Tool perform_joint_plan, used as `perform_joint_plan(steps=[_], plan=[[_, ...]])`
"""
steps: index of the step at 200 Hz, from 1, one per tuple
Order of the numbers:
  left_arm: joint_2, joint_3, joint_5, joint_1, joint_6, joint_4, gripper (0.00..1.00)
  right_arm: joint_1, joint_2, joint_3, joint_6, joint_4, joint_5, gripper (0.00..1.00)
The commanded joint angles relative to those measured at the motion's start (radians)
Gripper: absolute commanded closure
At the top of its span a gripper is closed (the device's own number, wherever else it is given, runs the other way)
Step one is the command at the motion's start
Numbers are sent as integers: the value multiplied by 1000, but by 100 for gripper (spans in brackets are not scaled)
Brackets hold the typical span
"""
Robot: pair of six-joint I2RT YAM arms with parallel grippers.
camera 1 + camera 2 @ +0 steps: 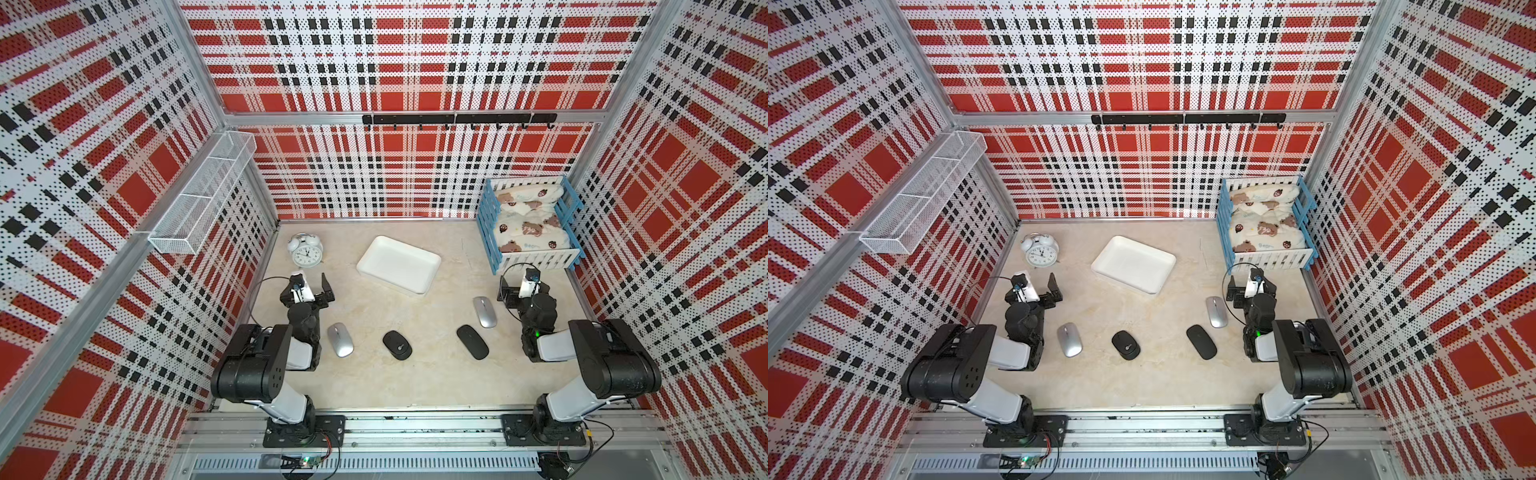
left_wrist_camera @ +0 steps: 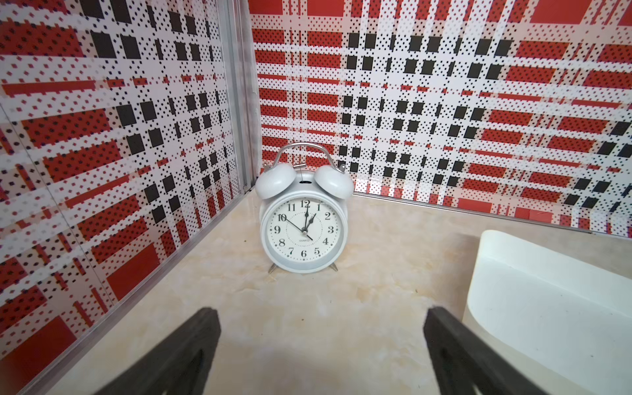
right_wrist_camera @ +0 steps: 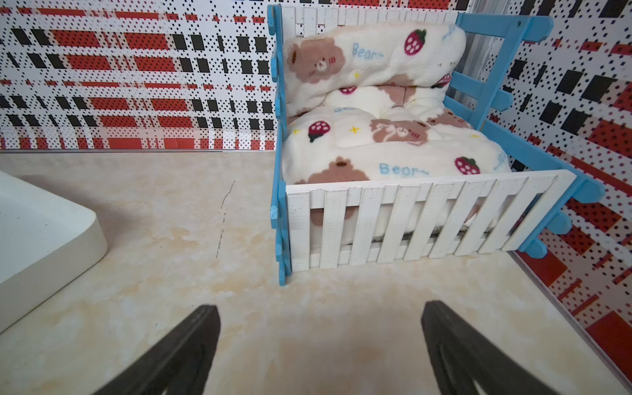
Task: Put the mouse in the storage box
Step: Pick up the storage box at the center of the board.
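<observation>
Left end effector (image 2: 320, 310) and right end effector (image 3: 319, 305) gape; bedding (image 3: 393, 150) reads "Bear", clock (image 2: 303, 229) "QUARTZ".

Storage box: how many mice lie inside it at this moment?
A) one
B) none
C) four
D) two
B: the storage box is bare inside; the silver mice and the black mice all lie on the table outside it.
</observation>
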Motion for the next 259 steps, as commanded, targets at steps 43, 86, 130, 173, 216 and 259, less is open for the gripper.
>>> perform_joint_plan(steps=[43,86,130,173,216,259], plan=[[-14,1,3,-3,-1,3,1,4,-15,0,7,-4,-8,0],[-15,0,12,1,-4,3,10,17,-115,60,-12,-203,-5,7],[-269,478,-61,-164,-73,-687,21,45,-231,519,400,-878,-340,26],[181,1268,190,-219,-95,-1261,20,275,22,847,567,-1154,-159,22],[621,1876,340,-266,-19,-1764,18,366,257,1117,638,-1395,-40,18],[742,1964,308,-234,-59,-1802,20,385,405,1267,705,-1512,-62,23]])
